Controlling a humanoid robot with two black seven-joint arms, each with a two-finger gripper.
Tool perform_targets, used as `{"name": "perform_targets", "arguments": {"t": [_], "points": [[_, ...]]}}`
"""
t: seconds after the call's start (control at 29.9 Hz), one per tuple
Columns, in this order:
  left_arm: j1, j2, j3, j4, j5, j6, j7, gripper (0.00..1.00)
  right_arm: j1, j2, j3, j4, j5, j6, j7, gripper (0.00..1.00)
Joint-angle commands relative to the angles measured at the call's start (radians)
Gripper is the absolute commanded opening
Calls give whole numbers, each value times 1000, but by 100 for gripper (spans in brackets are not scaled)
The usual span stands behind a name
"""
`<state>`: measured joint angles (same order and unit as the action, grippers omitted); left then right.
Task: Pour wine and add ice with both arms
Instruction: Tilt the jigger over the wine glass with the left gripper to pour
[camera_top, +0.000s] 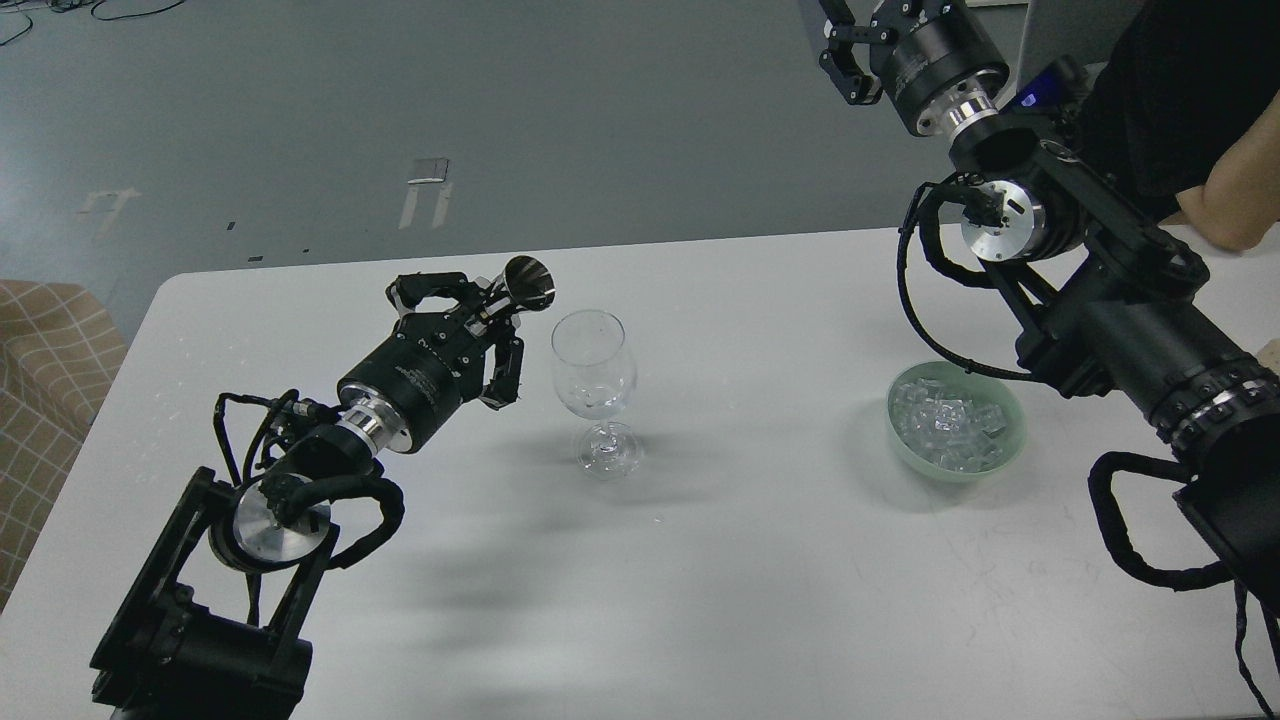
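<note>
A clear wine glass (594, 375) stands upright on the white table (760, 580), with small glassy glints low in its bowl. My left gripper (487, 318) is shut on a small silver cone-shaped cup (529, 281), held tilted just left of the glass's rim and a little above it. The ice (948, 422) is a heap of clear cubes in a pale green bowl (955, 474) at the right. My right gripper (858, 45) is raised high at the top edge, far above and behind the bowl. Its fingertips are cut off by the edge.
A person's bare forearm (1238, 190) rests at the table's far right corner, beside my right arm. A checked cushion (45, 360) stands off the table's left edge. Grey floor lies beyond the far edge.
</note>
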<state>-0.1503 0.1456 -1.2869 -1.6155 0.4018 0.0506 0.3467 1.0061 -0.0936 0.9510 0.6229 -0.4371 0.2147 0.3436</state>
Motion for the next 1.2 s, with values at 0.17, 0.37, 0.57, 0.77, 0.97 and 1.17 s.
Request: {"name": "perform_targets", "arguments": {"t": [0.17,0.37,0.57,0.77,0.97,1.17], "points": [[-6,0,0,2,58,-8,2,0,-1,2,2,0,0,-2,0,100],[-9,0,1,2,77,-11,0,0,-1,0,2,0,0,-2,0,100],[-11,0,0,0,109,-15,0,0,0,0,2,0,0,-2,0,100],[-6,-9,1,-3,118,-15,-2,0,3,0,3,0,0,0,0,100],[-2,-9,8,-6,155,-44,-3,0,3,0,5,1,0,0,0,100],[-8,-1,31,-6,204,-58,-14,0,3,2,6,3,0,-2,0,100]]}}
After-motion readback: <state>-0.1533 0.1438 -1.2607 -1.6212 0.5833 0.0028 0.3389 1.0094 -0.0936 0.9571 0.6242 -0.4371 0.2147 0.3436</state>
